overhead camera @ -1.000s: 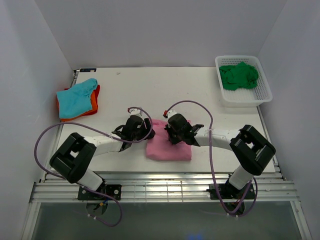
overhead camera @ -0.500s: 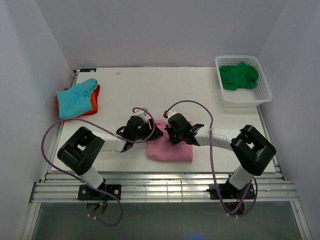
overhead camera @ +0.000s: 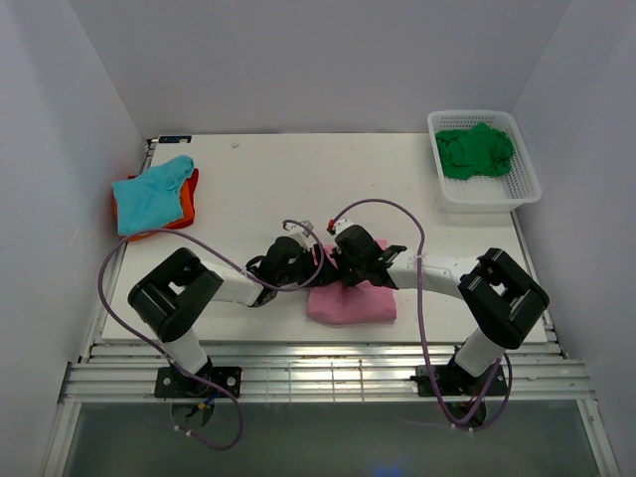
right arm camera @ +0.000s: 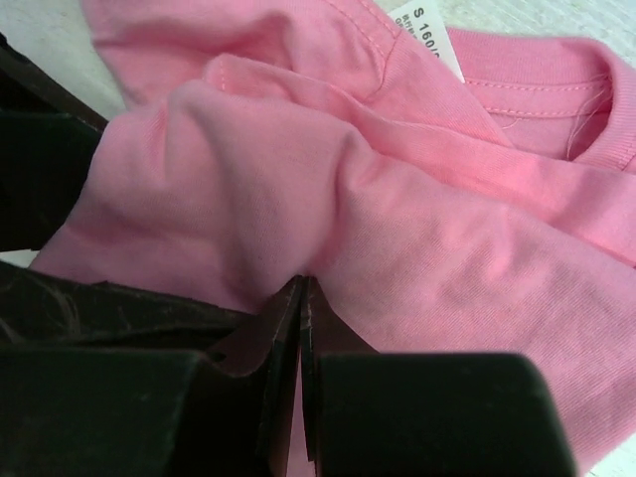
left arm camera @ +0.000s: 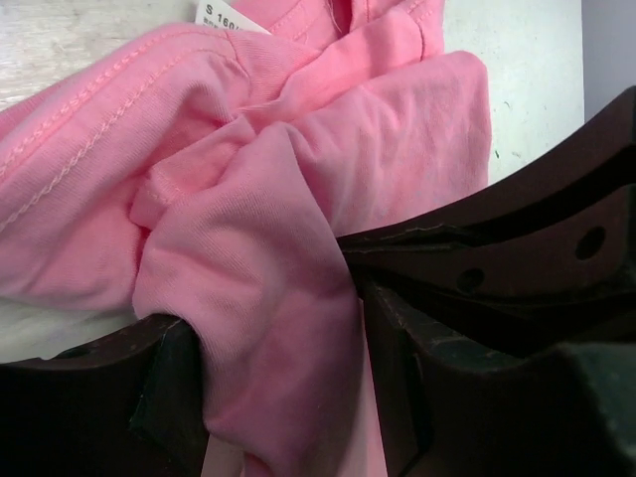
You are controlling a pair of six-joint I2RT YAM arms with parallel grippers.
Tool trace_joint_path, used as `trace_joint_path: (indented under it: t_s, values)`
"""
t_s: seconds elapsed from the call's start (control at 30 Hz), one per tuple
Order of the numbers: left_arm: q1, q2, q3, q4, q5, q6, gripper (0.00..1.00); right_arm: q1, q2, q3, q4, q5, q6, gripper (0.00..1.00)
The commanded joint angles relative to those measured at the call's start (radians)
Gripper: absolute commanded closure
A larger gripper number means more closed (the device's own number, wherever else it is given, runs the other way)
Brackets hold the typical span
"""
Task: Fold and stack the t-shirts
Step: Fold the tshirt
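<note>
The pink t-shirt [overhead camera: 355, 301] lies bunched near the table's front edge. My left gripper [overhead camera: 316, 266] is at the shirt's upper left corner. Its jaws stand open and a thick fold of the pink t-shirt [left arm camera: 248, 199] fills the gap of the left gripper [left arm camera: 278, 338]. My right gripper [overhead camera: 340, 268] is right beside it. In the right wrist view the right gripper [right arm camera: 301, 288] is shut on a pinch of the pink t-shirt [right arm camera: 397, 199], with creases running out from its tips. A teal t-shirt [overhead camera: 149, 194] lies on an orange one [overhead camera: 187, 204] at the far left. A dark green one [overhead camera: 477, 149] is in the basket.
A white mesh basket [overhead camera: 490, 197] stands at the back right corner. Side walls close in the table on the left and right. Purple cables loop over both arms. A size label [right arm camera: 429, 40] shows at the pink shirt's collar.
My left gripper has slid right, up against the right gripper, with its jaws a little narrower. The pink t-shirt has bunched up and shifted right. The right gripper stayed shut.
</note>
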Motion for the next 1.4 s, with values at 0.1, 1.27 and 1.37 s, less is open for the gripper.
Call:
trace_joint_path:
  t_s: [0.1,1.27,1.37]
  values:
    - [-0.068,0.072,0.012,-0.068,0.041,-0.038,0.35,0.007,-0.011,0.022,0.029,-0.037,-0.006,0.92]
    - [-0.079,-0.036,0.022,-0.251,-0.176,0.048,1.00,0.009,-0.290,0.041,-0.161,0.161,-0.033,0.91]
    - [-0.073,-0.116,0.067,-0.395,-0.275,0.095,1.00,0.007,-0.325,0.047,-0.185,0.193,-0.036,0.90]
